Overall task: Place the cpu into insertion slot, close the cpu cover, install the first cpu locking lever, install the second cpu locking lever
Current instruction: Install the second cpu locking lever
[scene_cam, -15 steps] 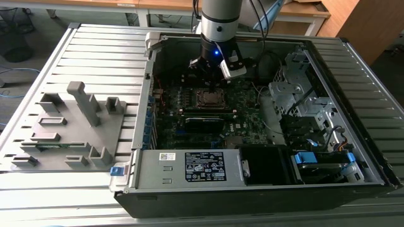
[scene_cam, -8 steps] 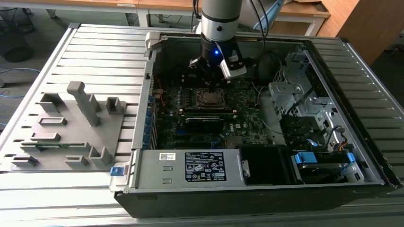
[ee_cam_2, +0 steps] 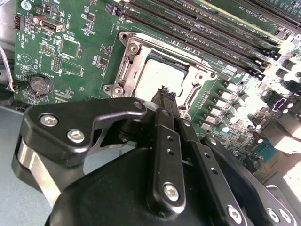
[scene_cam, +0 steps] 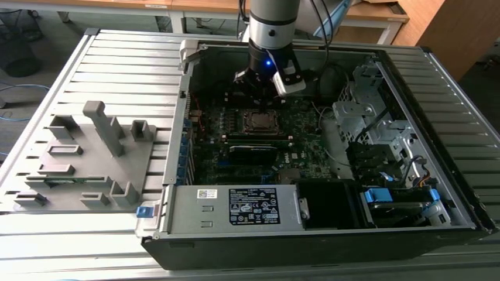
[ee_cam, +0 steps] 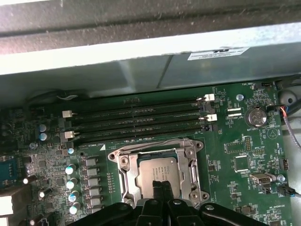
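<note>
Silvery metal is framing the insertion slot (ee_cam: 157,167) on the green motherboard (ee_cam: 240,141), inside the open computer case (scene_cam: 312,234) that is lying on a slatted table (scene_cam: 117,64). The cpu (ee_cam: 157,172) is sitting flat in that slot, its pale grey face showing through the square window of the cpu cover (ee_cam: 188,162), which is lying down over the socket in both wrist views. The gripper (ee_cam: 161,184) is hovering just over the cpu's near edge with its two black fingers (ee_cam_2: 165,101) pressed together, holding nothing. Long black memory slots (ee_cam: 136,120) are running just beside the socket. On the exterior view's left, a grey fixture (scene_cam: 86,158) is resting on the table.
</note>
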`<state>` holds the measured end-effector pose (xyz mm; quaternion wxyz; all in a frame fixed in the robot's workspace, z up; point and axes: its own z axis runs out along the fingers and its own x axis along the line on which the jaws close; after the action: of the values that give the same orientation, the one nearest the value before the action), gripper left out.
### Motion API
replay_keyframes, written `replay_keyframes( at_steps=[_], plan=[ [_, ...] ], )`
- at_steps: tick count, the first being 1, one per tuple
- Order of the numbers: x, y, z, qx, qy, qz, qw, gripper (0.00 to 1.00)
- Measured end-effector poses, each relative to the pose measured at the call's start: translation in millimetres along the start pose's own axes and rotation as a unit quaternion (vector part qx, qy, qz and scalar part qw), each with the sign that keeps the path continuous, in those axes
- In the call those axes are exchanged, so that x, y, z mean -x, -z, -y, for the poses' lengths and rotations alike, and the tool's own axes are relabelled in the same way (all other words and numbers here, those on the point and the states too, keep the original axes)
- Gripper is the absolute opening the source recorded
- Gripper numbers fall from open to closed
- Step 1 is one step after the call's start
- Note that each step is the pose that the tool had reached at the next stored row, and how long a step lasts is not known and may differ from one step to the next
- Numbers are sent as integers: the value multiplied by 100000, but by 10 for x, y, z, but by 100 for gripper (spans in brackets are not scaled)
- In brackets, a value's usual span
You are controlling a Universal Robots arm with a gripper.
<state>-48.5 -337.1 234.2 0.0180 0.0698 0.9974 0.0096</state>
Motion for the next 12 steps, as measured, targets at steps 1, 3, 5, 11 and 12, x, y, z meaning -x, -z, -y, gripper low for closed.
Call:
replay_keyframes(
  at_steps=[1, 3, 5, 11, 12],
  plan=[
    [0, 5, -1, 19, -4, 9, 100000, 11],
    [1, 20, -1, 23, -2, 10, 100000, 11],
    [1, 28, -2, 37, -3, 16, 100000, 11],
    [3, 32, 7, 17, 5, 5, 100000, 11],
    [3, 31, 12, 30, 0, 12, 100000, 11]
  ],
)
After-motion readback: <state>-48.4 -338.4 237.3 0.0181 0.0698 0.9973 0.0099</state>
